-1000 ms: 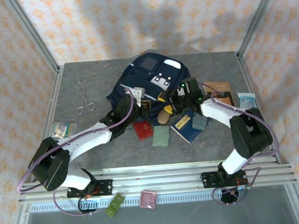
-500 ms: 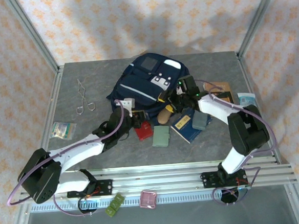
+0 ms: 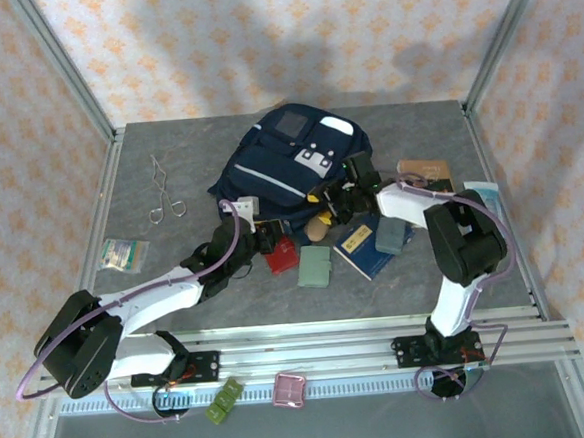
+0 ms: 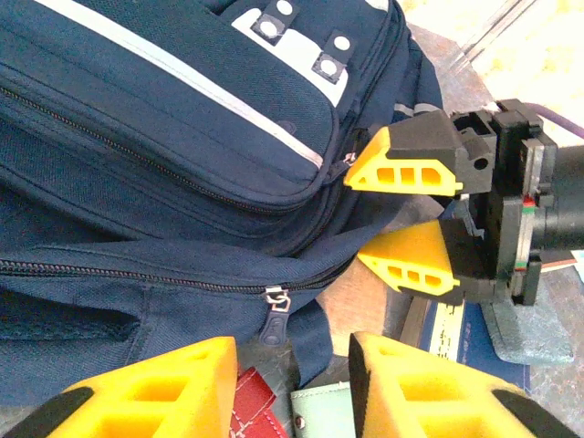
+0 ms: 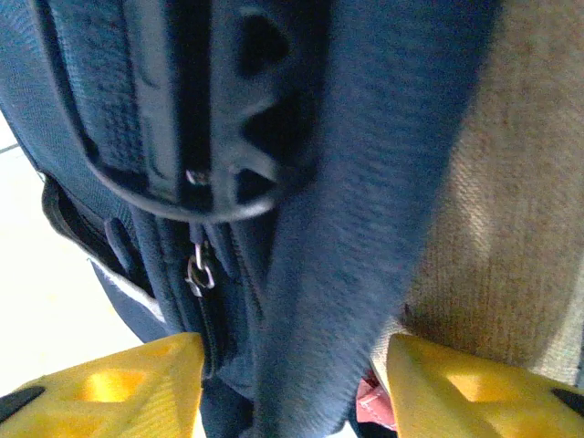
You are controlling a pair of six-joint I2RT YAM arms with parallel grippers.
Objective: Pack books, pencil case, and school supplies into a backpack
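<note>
At 7 o'clock of the backpack [image 3: 278,165], which lies mid-table toward 12 o'clock, the fingers of the left gripper [image 3: 264,238] stand open just beside the red case [image 3: 281,256]. At its 4 o'clock, the fingers of the right gripper [image 3: 335,198] spread astride a backpack fold, the pencil case [image 3: 320,226] just beside.

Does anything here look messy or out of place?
Yes. A green item and a pink item lie off the table, on the ledge below its near edge. On the table, the blue book lies slanted beside the backpack.
</note>
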